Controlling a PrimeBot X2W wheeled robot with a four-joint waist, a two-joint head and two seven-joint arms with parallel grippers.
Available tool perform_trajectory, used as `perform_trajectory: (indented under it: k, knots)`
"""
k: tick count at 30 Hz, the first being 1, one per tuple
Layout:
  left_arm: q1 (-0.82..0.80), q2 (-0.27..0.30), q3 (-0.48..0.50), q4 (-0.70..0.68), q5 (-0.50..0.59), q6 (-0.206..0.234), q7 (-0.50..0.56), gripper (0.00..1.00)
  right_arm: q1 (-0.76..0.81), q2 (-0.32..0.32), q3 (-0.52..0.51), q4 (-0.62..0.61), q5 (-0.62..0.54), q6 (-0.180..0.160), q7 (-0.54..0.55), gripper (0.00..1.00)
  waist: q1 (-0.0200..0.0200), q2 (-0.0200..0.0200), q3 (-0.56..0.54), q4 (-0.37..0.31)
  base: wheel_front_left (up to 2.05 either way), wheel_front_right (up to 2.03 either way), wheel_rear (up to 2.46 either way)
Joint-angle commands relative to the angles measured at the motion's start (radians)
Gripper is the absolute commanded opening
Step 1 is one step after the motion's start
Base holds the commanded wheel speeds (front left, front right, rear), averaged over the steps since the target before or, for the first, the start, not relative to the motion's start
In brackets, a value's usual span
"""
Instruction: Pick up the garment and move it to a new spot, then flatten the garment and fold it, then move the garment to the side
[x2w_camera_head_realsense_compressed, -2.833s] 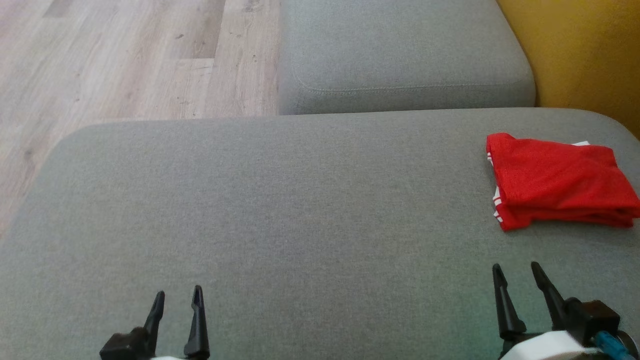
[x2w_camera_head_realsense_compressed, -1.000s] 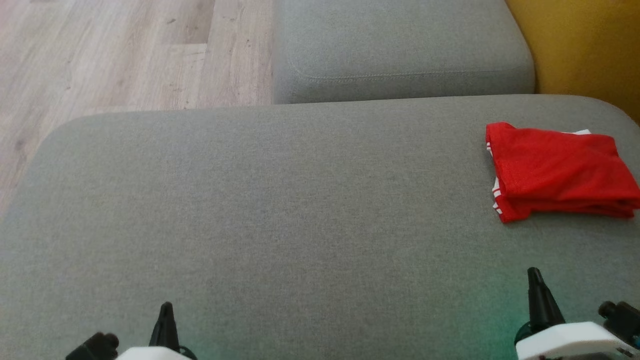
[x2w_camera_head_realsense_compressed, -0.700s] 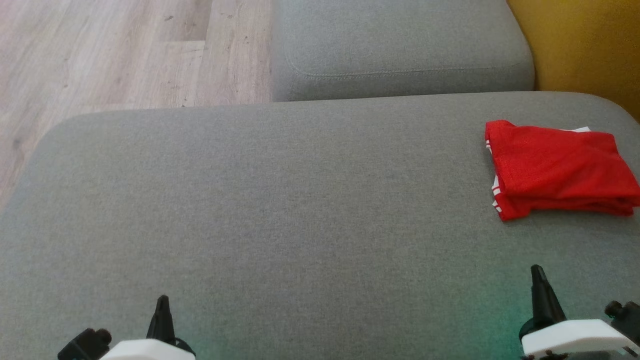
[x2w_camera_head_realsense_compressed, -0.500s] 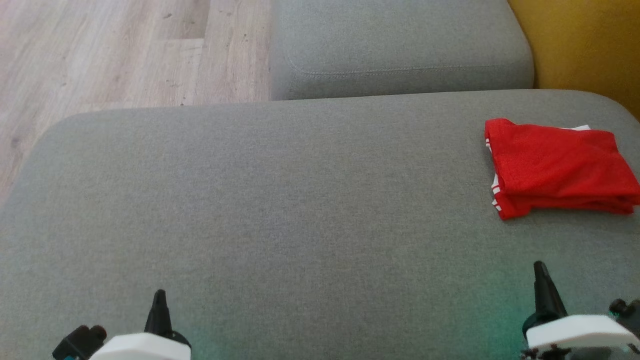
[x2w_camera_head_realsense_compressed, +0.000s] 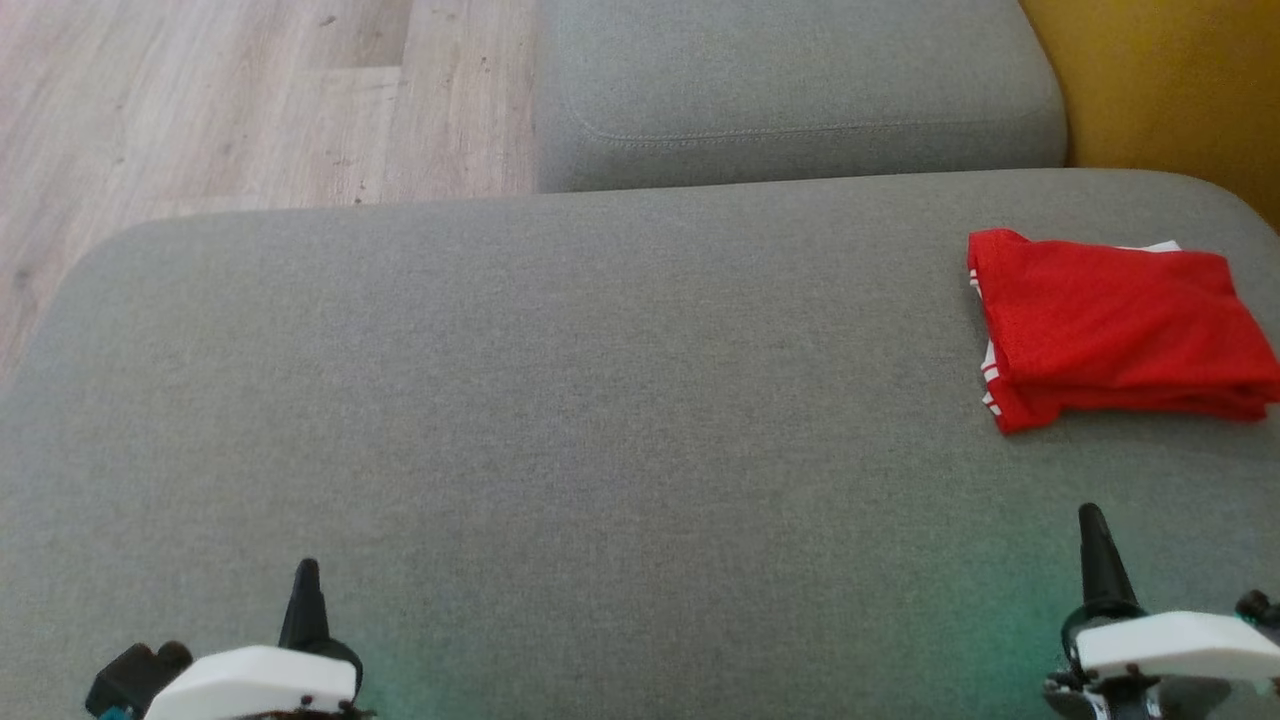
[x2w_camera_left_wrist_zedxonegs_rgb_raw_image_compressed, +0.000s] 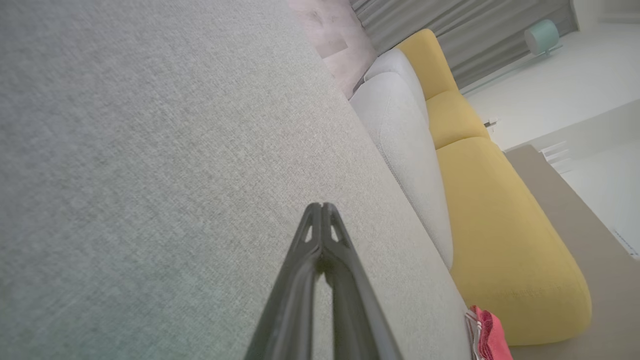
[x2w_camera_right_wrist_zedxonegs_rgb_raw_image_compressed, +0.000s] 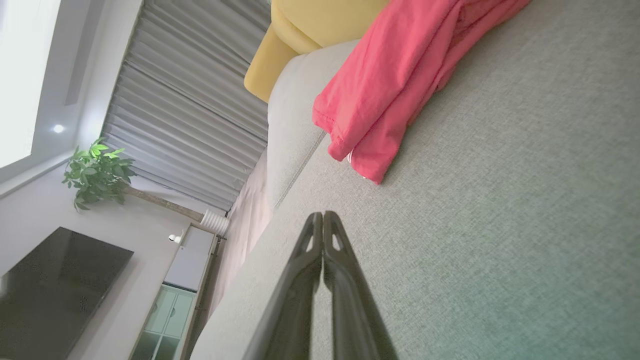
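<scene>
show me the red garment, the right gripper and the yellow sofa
red garment (x2w_camera_head_realsense_compressed: 1120, 330), head view, middle of its top layer
right gripper (x2w_camera_right_wrist_zedxonegs_rgb_raw_image_compressed: 323, 216), right wrist view, closed fingertips
yellow sofa (x2w_camera_left_wrist_zedxonegs_rgb_raw_image_compressed: 500, 240), left wrist view, seat cushion

The left hand (x2w_camera_head_realsense_compressed: 305, 572) and right hand (x2w_camera_head_realsense_compressed: 1091, 517) have brought their spread fingers together.

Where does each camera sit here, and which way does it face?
Head view: on the head, looking down at grey cushion; left gripper, right gripper at bottom corners.
Left wrist view: along shut fingers, across cushion toward yellow sofa.
Right wrist view: along shut fingers toward red garment.
Shared: all three show the red garment.
</scene>
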Motion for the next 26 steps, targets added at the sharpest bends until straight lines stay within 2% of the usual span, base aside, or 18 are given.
perform_trajectory:
  k: [1,26]
  knots:
    - [-0.060,-0.002,0.043,-0.025,-0.018,-0.010,0.006,0.00,-0.068,-0.009,0.007,-0.031,0.027,0.004,0.005,0.00,-0.0001,-0.0001,0.001,0.000,0.00,0.00,0.00]
    - [-0.103,-0.053,0.166,-0.020,-0.197,-0.086,0.068,0.00,-0.129,-0.010,-0.014,-0.023,0.312,0.006,0.048,0.00,-0.0001,-0.0001,0.022,-0.010,0.00,0.00,0.00]
